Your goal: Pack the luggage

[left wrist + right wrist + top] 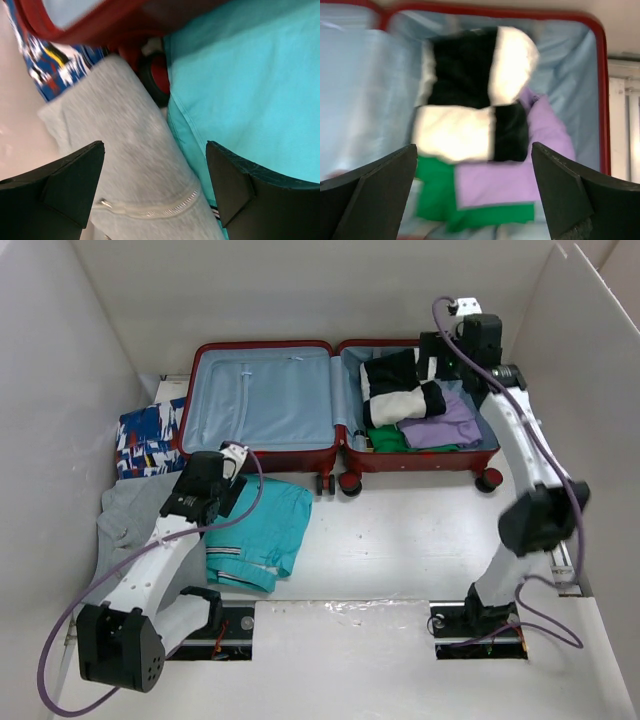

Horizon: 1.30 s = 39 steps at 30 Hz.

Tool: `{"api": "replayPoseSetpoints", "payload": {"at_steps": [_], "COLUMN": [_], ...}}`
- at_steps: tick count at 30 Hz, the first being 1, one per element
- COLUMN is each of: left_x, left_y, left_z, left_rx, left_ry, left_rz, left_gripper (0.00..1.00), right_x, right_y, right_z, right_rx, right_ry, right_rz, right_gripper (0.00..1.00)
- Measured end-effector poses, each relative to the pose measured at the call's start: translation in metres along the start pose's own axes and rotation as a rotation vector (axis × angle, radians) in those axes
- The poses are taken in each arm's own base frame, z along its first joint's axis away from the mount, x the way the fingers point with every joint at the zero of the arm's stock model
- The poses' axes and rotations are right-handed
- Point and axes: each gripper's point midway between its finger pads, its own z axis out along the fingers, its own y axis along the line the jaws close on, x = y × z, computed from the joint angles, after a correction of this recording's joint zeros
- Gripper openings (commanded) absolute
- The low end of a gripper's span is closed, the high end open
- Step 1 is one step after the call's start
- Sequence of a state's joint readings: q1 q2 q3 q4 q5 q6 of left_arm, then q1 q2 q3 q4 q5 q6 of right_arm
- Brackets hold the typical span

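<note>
The luggage (262, 405) lies opened flat at the far side of the tabletop (400, 540). Its right half holds a black-and-white garment (400, 390) on top of a lilac garment (447, 426) and a green garment (385, 439). The right claw (475, 150) hangs above that half, fingers spread wide and empty. Just in front of the luggage's left half lies a folded teal garment (265, 530), with a grey zip sweatshirt (130, 515) beside it and a blue patterned cloth (150, 435) just left of the luggage. The left claw (155, 150) hovers open over the grey and teal pieces, holding nothing
</note>
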State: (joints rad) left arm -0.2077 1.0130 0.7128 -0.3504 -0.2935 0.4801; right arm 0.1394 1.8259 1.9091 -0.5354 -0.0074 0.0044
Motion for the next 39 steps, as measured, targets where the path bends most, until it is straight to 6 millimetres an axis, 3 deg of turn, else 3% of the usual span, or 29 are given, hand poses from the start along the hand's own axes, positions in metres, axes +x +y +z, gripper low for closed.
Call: {"api": "replayPoseSetpoints", "payload": {"at_steps": [1, 3, 5, 7, 10, 13, 15, 17, 21, 28, 32, 38, 39], "left_x": [0.005, 0.014, 0.019, 0.023, 0.025, 0.023, 0.021, 0.018, 0.015, 0.013, 0.016, 0.021, 0.021], "left_y": [-0.001, -0.003, -0.001, 0.006, 0.015, 0.018, 0.019, 0.020, 0.018, 0.015, 0.012, 0.009, 0.008], "left_z": [0.000, 0.000, 0.000, -0.002, -0.009, -0.016, -0.019, -0.023, -0.025, -0.025, -0.024, -0.021, -0.021], "left_rx": [-0.002, -0.009, -0.023, -0.053, -0.085, -0.094, -0.096, -0.095, -0.080, -0.059, -0.051, -0.043, -0.044], "left_ry": [0.013, 0.041, 0.056, 0.066, 0.058, 0.030, 0.013, -0.007, -0.029, -0.046, -0.042, -0.033, -0.034], "left_rz": [-0.016, -0.046, -0.072, -0.101, -0.140, -0.161, -0.168, -0.175, -0.181, -0.181, -0.172, -0.153, -0.152], "left_gripper": [0.80, 0.80, 0.81, 0.81, 0.81, 0.81, 0.81, 0.81, 0.81, 0.81, 0.81, 0.81, 0.81], "right_x": [-0.006, 0.000, 0.029, 0.078, 0.166, 0.246, 0.277, 0.296, 0.318, 0.336, 0.326, 0.322, 0.323], "right_y": [0.015, 0.060, 0.123, 0.181, 0.234, 0.258, 0.271, 0.286, 0.306, 0.337, 0.366, 0.386, 0.389], "right_z": [-0.026, -0.073, -0.110, -0.136, -0.148, -0.145, -0.138, -0.127, -0.110, -0.085, -0.072, -0.070, -0.070], "right_rx": [-0.009, -0.079, -0.207, -0.345, -0.441, -0.435, -0.424, -0.424, -0.426, -0.468, -0.552, -0.649, -0.660], "right_ry": [-0.036, -0.074, -0.081, -0.022, 0.129, 0.307, 0.378, 0.418, 0.456, 0.460, 0.424, 0.399, 0.397], "right_rz": [0.000, -0.001, -0.002, 0.001, 0.035, 0.061, 0.083, 0.118, 0.196, 0.300, 0.372, 0.448, 0.451], "right_gripper": [1.00, 1.00, 1.00, 1.00, 1.00, 1.00, 1.00, 1.00, 1.00, 1.00, 1.00, 0.94, 0.89]}}
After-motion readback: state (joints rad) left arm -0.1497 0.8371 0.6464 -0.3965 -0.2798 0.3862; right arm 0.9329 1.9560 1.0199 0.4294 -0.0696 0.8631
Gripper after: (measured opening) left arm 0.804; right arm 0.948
